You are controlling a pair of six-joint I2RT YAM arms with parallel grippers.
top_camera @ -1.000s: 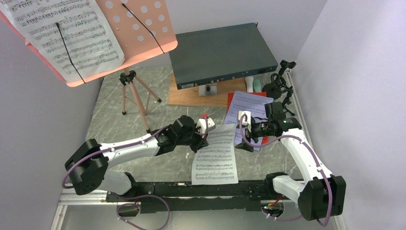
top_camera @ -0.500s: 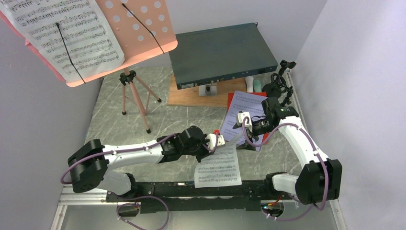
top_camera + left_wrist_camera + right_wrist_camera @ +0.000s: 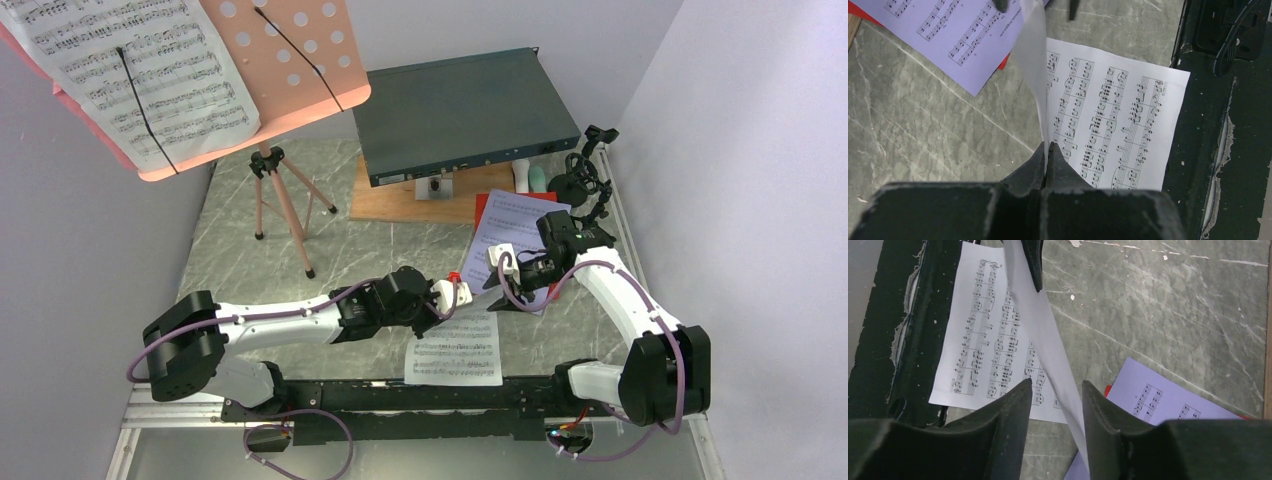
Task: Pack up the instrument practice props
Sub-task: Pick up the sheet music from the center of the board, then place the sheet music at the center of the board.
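The white printed sheet-music page (image 3: 455,360) lies on the grey marbled table top (image 3: 250,270) at the near edge, beside the black base rail (image 3: 1228,125). One side of the page is lifted off the surface. Your left gripper (image 3: 468,298) is closed tight on that lifted edge. Its wrist view shows the paper curling up from between the pressed fingertips.

Your right gripper (image 3: 508,295) faces it from the opposite side, jaws about half apart and gripping nothing. Its own wrist view shows the raised paper strip running through the gap, close against the finger (image 3: 1098,410) on that view's right. Whether the paper touches that finger, you cannot tell.

From above, the two grippers sit near each other, just past the page's far edge. A lavender music sheet (image 3: 510,225) lies just beyond, over a red sheet (image 3: 483,205). The salmon-pink perforated music stand (image 3: 290,60) stands well apart at far left.
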